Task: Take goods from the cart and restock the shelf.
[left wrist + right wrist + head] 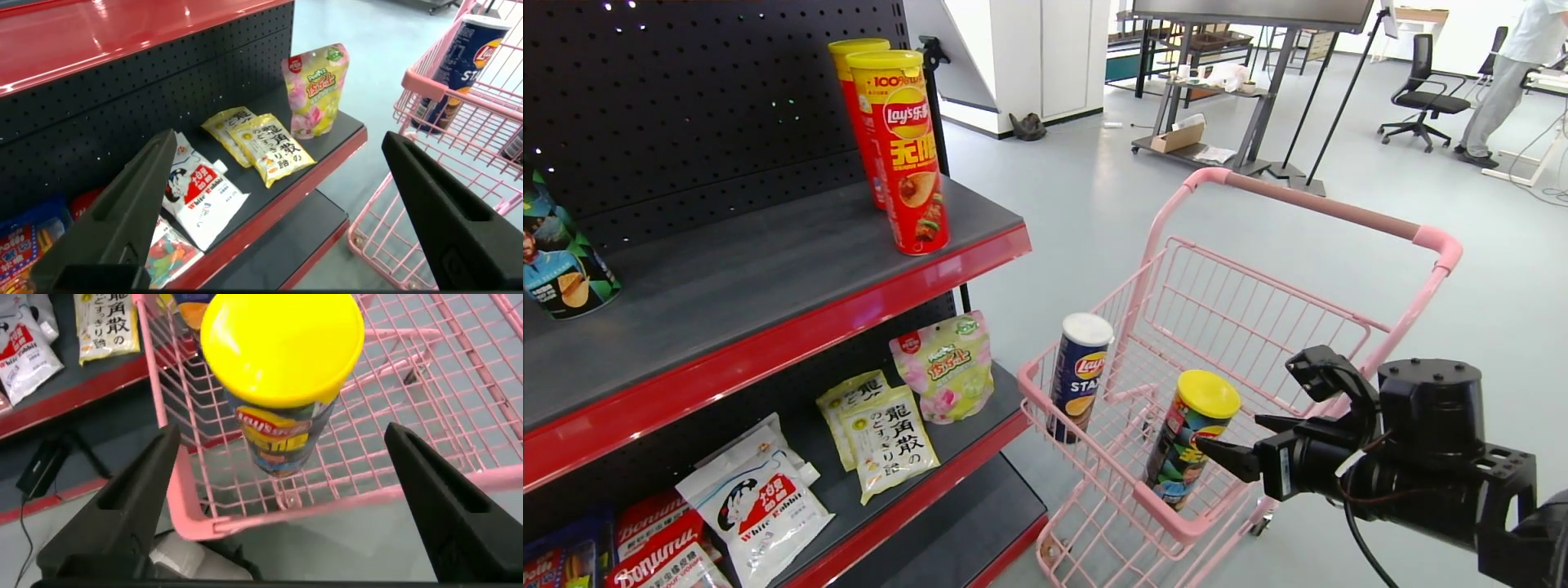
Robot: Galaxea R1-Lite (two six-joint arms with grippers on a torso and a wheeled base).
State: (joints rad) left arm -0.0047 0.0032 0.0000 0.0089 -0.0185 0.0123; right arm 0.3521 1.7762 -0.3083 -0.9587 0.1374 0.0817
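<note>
Upper shelf board (768, 278) carrying two tall red cans (907, 155) standing near its end, dark can (560, 261) standing farther along, lower shelf board (968, 434) holding snack bags (882, 433) leaning against pegboard, pink cart (1307, 204) standing on grey floor (1094, 188), carrying blue can (1080, 376) and yellow-lidded can (1188, 437)

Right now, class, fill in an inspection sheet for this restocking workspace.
Surface: top shelf, grey board with a red front edge.
Job's things: pink cart holds a yellow-lidded can and a white-lidded can, both standing; two red cans and a dark can stand on the top shelf.
Clutter: nothing seen.
Grippers: right gripper open at the yellow-lidded can, not gripping it; left gripper open, facing snack bags on the lower shelf.
Cables: black cable hanging from the right arm.
Surroundings: office chair and wheeled stand behind the cart.
</note>
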